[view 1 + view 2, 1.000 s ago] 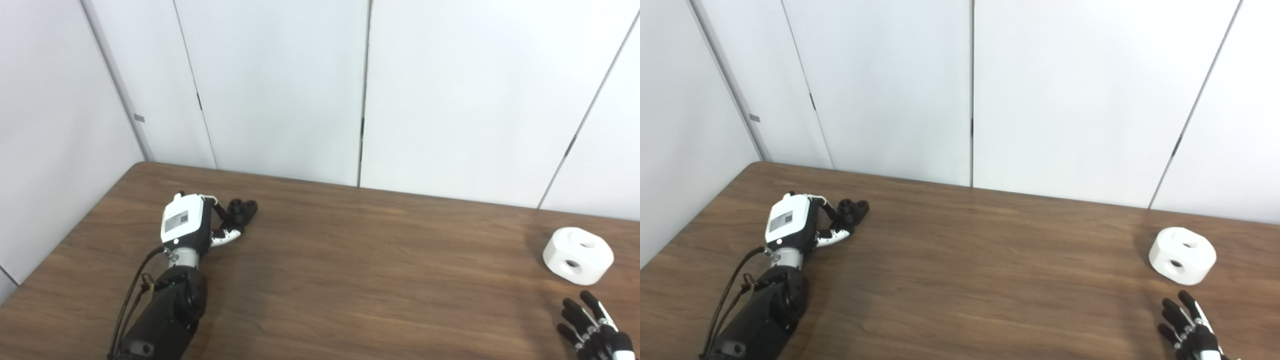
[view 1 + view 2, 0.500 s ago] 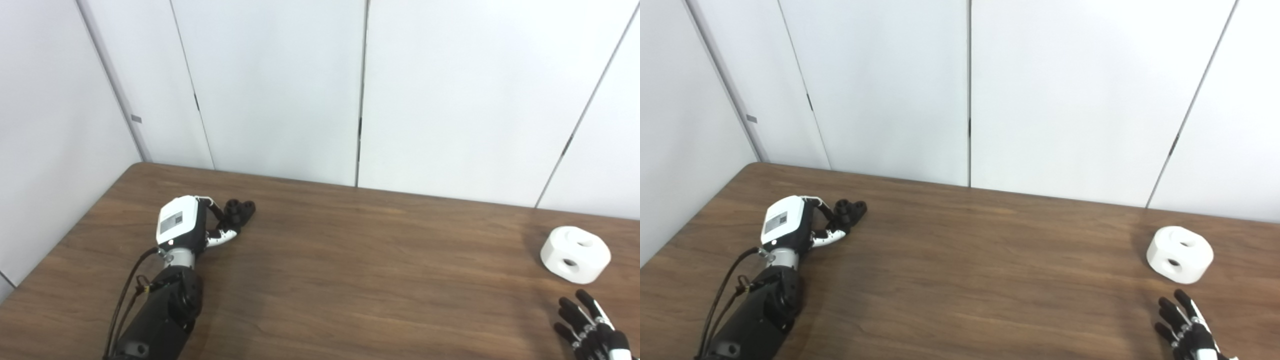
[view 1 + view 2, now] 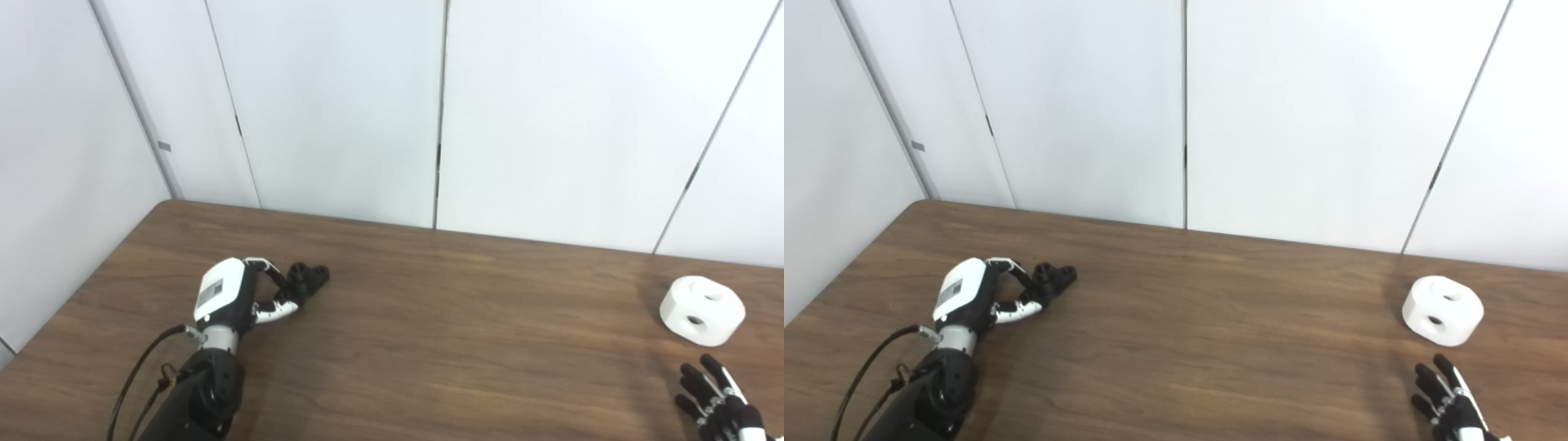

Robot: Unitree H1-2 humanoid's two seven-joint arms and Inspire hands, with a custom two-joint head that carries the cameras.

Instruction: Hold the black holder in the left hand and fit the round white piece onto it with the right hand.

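The black holder [image 3: 310, 279] is a small dark piece with round sockets, at the left of the brown table [image 3: 465, 343]. My left hand [image 3: 237, 295] has its fingers [image 3: 277, 308] curled around the holder's near end and is shut on it, low at the tabletop. The round white piece [image 3: 702, 309], a thick disc with two holes, lies on the table at the far right. My right hand [image 3: 715, 403] is at the bottom right corner, just short of the white piece, fingers spread and holding nothing.
White wall panels [image 3: 441, 110] rise right behind the table's far edge. The table's left edge [image 3: 79, 294] runs diagonally close to my left arm.
My left hand has drawn back and to the right, bringing the black holder along with it. The right hand has stayed where it was. The view has shifted a little.
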